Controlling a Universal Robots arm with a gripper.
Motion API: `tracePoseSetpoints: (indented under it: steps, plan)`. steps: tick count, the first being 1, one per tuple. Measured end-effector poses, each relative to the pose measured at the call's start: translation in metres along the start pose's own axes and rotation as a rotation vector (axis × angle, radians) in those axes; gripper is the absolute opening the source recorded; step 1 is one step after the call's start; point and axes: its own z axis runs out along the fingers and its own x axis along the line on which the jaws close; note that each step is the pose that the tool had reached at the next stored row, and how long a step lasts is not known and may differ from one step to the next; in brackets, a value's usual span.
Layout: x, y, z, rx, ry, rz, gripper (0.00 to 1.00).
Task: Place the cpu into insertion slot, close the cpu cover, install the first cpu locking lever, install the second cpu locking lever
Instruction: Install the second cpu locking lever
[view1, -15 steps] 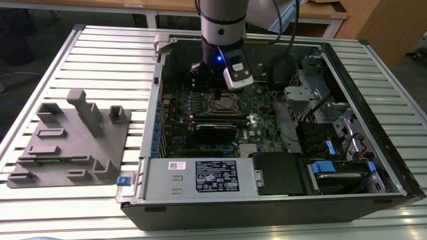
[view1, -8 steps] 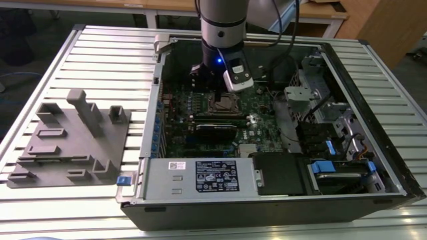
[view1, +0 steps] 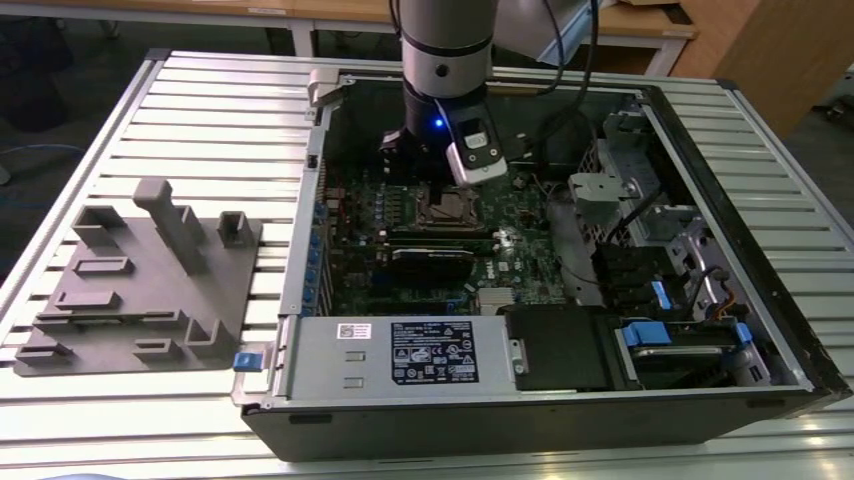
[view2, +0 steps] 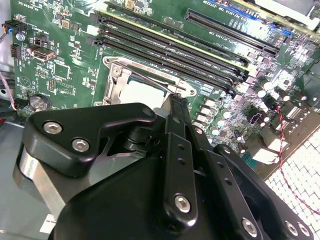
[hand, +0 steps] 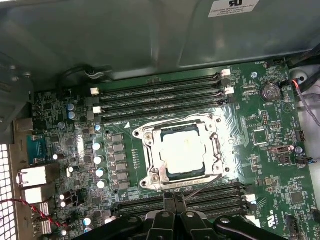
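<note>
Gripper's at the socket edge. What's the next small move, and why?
Likely nudge the shut-looking gripper against the thin wire locking lever, swinging it toward its catch. In the first wrist view the silver-grey square cpu sits in the socket, the square metal frame cover lies flat over it, and the lever slants from the socket's corner to the gripper.

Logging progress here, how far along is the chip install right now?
The chip already sits in the socket with the metal cover frame down around it. The tool is at the socket's edge beside a thin wire lever, which is angled away from the frame, so latching is not finished.
</note>
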Motion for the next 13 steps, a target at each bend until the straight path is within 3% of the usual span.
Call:
tracePoseSetpoints:
  steps: [13]
  plan:
    - [-0.0036, -0.0018, 0.0040, 0.0007, 0.0002, 0.000, 0.11]
